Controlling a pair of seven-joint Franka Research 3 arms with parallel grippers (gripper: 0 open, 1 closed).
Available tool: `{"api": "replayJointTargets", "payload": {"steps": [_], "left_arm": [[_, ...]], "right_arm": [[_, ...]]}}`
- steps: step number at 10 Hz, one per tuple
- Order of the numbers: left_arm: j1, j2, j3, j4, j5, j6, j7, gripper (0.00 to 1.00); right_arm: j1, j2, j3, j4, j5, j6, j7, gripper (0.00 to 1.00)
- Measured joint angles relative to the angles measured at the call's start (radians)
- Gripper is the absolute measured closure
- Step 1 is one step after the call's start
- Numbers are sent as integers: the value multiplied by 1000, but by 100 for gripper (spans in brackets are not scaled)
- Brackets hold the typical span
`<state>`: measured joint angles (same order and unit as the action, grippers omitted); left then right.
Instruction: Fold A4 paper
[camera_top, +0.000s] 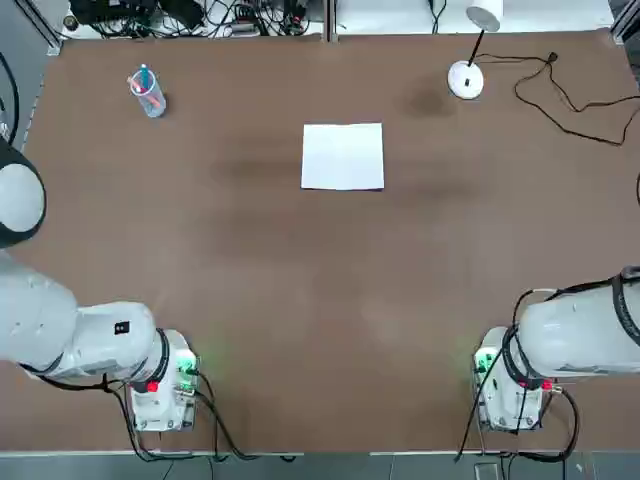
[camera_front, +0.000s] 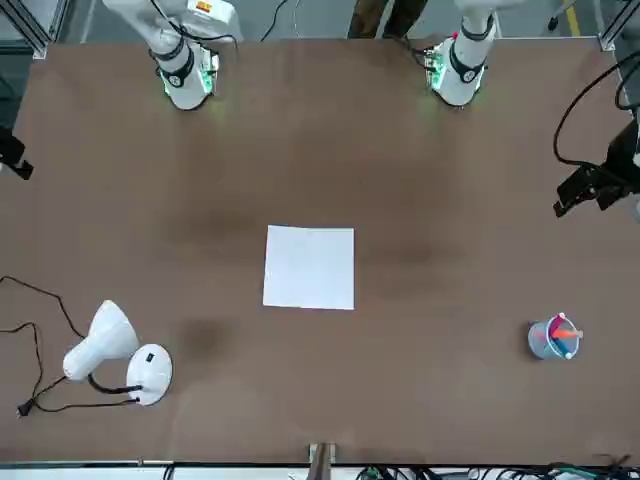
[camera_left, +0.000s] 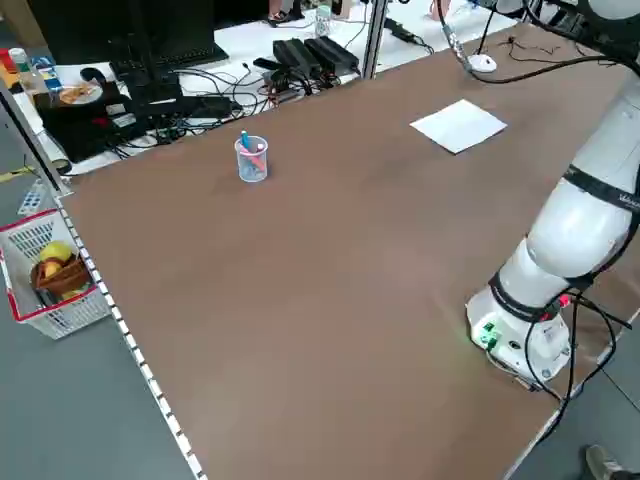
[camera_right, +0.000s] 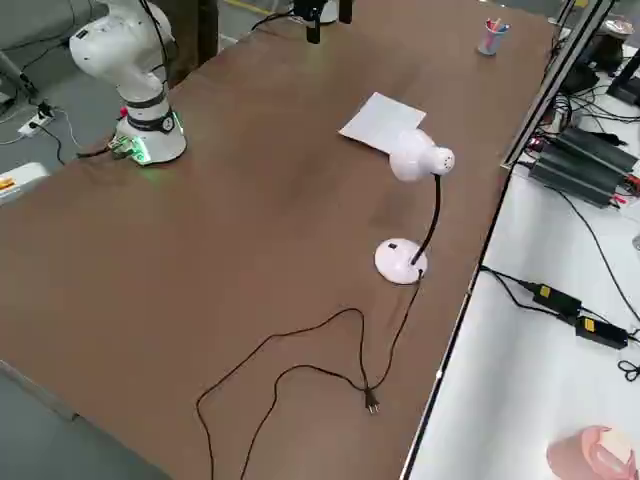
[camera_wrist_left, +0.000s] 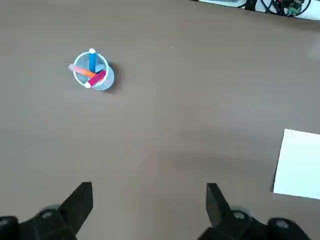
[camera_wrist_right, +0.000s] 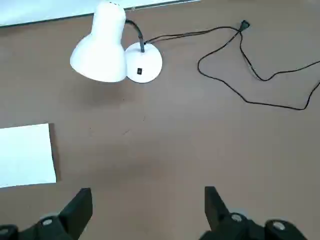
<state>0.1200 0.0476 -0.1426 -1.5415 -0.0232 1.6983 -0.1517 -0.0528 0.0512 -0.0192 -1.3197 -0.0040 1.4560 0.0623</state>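
Paper (camera_top: 343, 157) between cup (camera_top: 149, 95) and lamp (camera_top: 465, 79), pens seemingly in cup

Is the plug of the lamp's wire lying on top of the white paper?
No, the plug lies on the brown table, well apart from the white paper.

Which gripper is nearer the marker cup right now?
Left. The left gripper is raised on the cup's side of the table, open; the right gripper is raised over the opposite side, beyond the paper.
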Motion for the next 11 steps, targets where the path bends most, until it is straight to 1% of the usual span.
{"api": "replayJointTargets", "payload": {"steps": [5, 7, 9, 10, 11], "left_arm": [[-3, 0, -8, 0, 0, 1, -2, 0], [-6, 2, -37, 0, 0, 15, -13, 0], [-12, 15, -74, 0, -1, 30, -66, 0], [-15, 23, -85, 0, -10, 36, -96, 1], [-15, 31, -92, 0, -30, 40, -116, 3]], "right_arm": [[0, 0, 2, 0, 0, 4, 0, 1], [0, 0, 2, 0, 0, 8, 0, 1], [1, 0, 4, 0, 1, 13, 0, 1], [2, 0, 7, 0, 9, 25, 0, 1], [7, 3, 11, -2, 46, 48, 3, 1]]}}
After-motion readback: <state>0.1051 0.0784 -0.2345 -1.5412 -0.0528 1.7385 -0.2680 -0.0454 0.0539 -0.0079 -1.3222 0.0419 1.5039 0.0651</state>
